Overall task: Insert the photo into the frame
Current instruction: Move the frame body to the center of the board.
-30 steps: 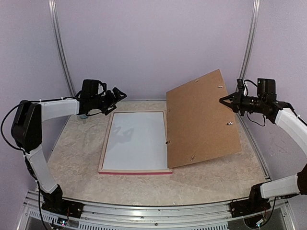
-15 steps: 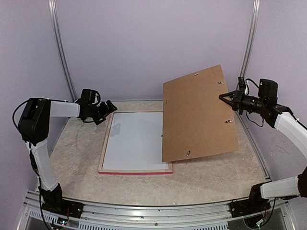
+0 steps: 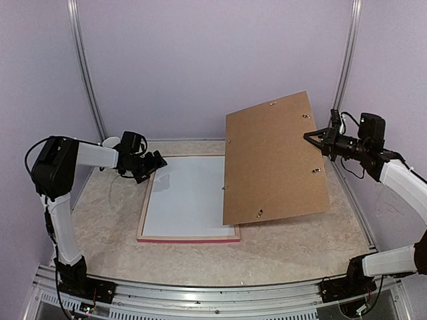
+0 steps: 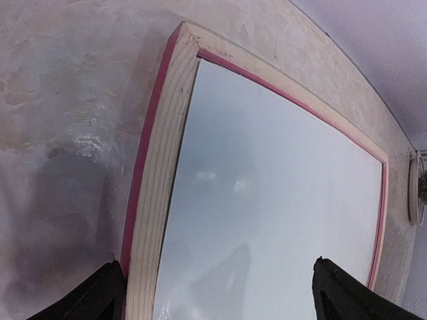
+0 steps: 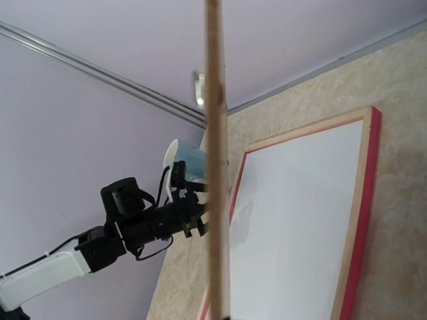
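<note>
The frame (image 3: 187,236) lies back-up on the worktop, centre-left in the top view, its long axis running up the picture. A white sheet fills it, and no printed photo shows. The left hand (image 3: 159,164), fingers wide apart, hovers at its upper-left corner, the nearer of the 2. The right hand (image 3: 312,139) is clamped on the right edge of the board (image 3: 275,163), which tilts up over the frame's right rail.

Pale lilac walls (image 3: 213,67) close the space on 3 sides. 2 thin metal strips (image 3: 83,67) run up the back corners, bending slightly. The table (image 3: 280,253) has a mottled beige, stone-like top with a dull sheen, and soft shadows lie on it. A grooved aluminium rail (image 3: 220,291) runs along its near edge. The light is even and diffuse.
</note>
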### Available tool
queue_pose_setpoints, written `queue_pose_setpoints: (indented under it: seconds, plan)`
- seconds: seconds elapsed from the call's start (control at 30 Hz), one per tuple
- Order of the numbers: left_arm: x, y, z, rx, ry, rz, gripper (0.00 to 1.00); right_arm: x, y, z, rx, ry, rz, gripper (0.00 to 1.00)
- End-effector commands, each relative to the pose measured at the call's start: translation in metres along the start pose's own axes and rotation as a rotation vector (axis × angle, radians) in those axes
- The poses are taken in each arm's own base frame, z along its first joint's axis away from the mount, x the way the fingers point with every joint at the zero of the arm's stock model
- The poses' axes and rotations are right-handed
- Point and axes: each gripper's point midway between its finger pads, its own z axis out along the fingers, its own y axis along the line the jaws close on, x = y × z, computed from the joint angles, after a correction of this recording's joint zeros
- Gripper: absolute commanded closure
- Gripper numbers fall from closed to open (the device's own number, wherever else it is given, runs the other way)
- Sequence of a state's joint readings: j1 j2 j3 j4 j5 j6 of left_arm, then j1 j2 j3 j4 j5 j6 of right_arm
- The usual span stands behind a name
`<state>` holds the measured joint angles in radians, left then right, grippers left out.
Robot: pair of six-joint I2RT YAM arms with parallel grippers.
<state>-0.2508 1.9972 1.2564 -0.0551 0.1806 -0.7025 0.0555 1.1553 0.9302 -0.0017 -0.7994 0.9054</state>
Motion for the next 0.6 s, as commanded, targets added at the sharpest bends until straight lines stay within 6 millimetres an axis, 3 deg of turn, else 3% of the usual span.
queue_pose_setpoints:
  seconds: [0.0,0.27,0.43,0.57]
  plan:
    - [0.029,0.009,0.011,-0.04,0.057,-0.013,0.05,-0.012,0.023,-0.007,-0.077,-0.043,-0.06,1.0]
    - [0.056,0.003,0.01,-0.022,0.088,-0.034,0.16,-0.01,0.02,-0.006,-0.081,-0.045,-0.054,1.0]
    - [0.064,-0.01,0.009,0.003,0.093,-0.004,0.31,-0.007,0.016,-0.003,-0.09,-0.037,-0.039,1.0]
    - [0.073,-0.015,0.013,0.006,0.109,0.018,0.36,-0.007,0.016,-0.003,-0.096,-0.038,-0.038,1.0]
